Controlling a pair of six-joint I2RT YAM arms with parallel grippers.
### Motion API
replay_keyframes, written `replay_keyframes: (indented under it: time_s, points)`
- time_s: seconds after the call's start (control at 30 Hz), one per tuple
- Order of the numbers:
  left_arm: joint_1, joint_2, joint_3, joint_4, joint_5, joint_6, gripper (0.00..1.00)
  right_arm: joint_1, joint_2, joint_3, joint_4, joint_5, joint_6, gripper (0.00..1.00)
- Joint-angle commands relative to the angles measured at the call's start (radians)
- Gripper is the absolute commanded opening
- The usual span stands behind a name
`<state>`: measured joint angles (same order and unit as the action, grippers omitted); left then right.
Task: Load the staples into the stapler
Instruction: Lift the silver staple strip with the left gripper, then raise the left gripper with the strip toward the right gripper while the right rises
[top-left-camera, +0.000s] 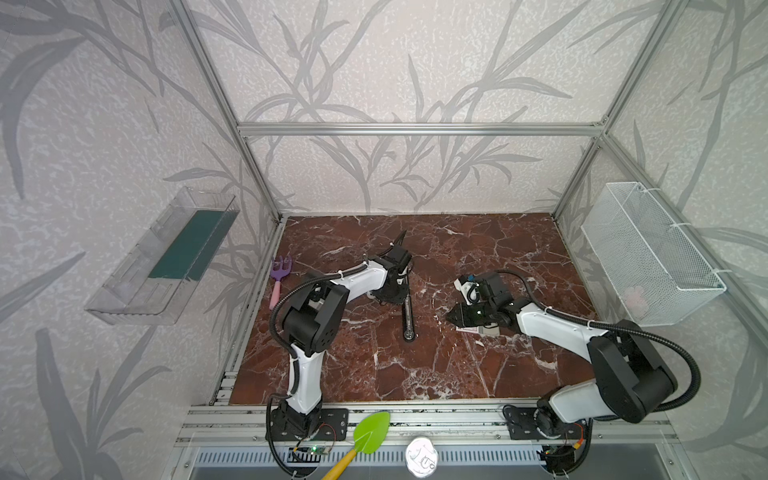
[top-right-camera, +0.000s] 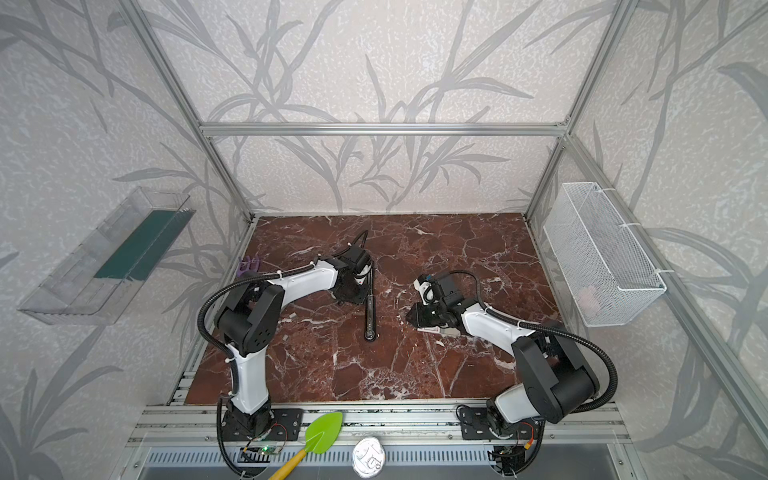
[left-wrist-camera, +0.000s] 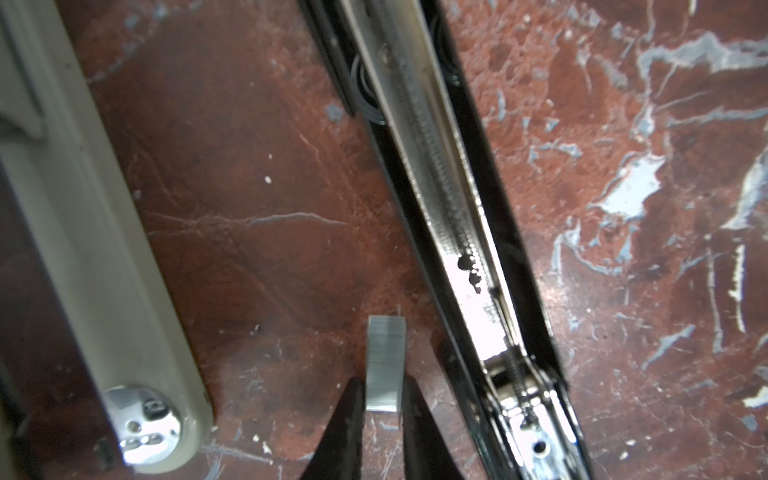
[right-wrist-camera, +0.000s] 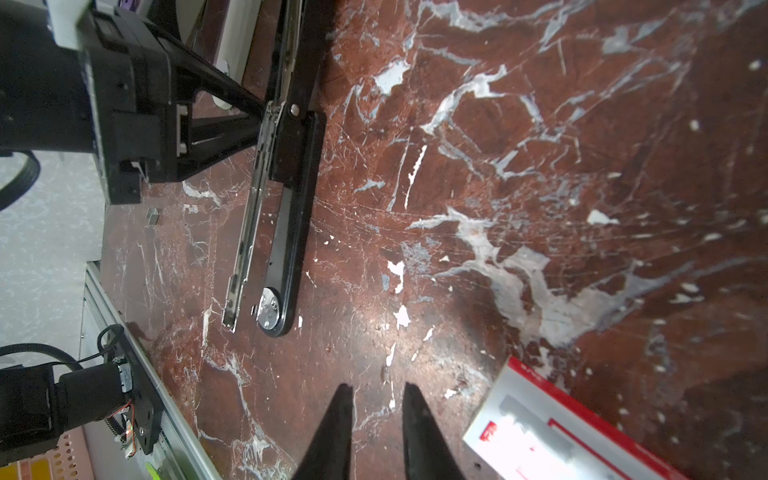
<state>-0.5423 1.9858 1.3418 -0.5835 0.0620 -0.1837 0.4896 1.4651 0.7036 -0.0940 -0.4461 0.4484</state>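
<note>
**Staple strip gripped, rail lying open**

The left tool (left-wrist-camera: 383, 384) is closed narrowly on the staples (left-wrist-camera: 385, 353), a short grey-silver strip pinched by its sides and sticking out past the tips; whether the strip is clear of the marble worktop (left-wrist-camera: 249, 174) I cannot tell. It sits just beside the black stapler (top-left-camera: 409, 313), which lies opened with its silver rail (left-wrist-camera: 440, 195) bared. Strip and rail stand at an angle to each other; in my judgement the wrist should turn until they run parallel, then lower the strip squarely into the channel, and only then let go; a skewed drop would likely jam or spill. A beige stapler (left-wrist-camera: 83, 249) lies on the strip's other side; the right tool (right-wrist-camera: 378, 395) stands slightly parted and empty, near the white staple box (right-wrist-camera: 536, 432).
</note>
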Motion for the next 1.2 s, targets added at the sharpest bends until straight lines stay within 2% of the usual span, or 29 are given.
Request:
replay_keyframes:
  time_s: [0.0,0.4,0.6,0.73,0.97,1.17]
  points:
    - [0.001,-0.003,-0.009,-0.038,0.015,0.004,0.18,-0.004,-0.002,-0.009,0.011,-0.009,0.004,0.24]
    - [0.005,-0.1,-0.041,-0.053,0.005,-0.011,0.17,-0.005,-0.011,-0.006,0.013,-0.01,0.008,0.25]
    - [0.014,-0.193,-0.08,-0.055,0.006,-0.024,0.17,-0.006,-0.026,0.005,0.017,-0.018,0.012,0.25]
    - [0.018,-0.282,-0.107,-0.042,0.043,-0.049,0.17,-0.015,-0.051,0.032,0.047,-0.064,0.022,0.25]
    - [0.021,-0.442,-0.126,0.005,0.16,-0.105,0.17,-0.042,-0.095,0.055,0.235,-0.203,0.107,0.35]
    - [0.021,-0.592,-0.208,0.178,0.289,-0.183,0.17,-0.06,-0.1,0.019,0.584,-0.299,0.292,0.45]
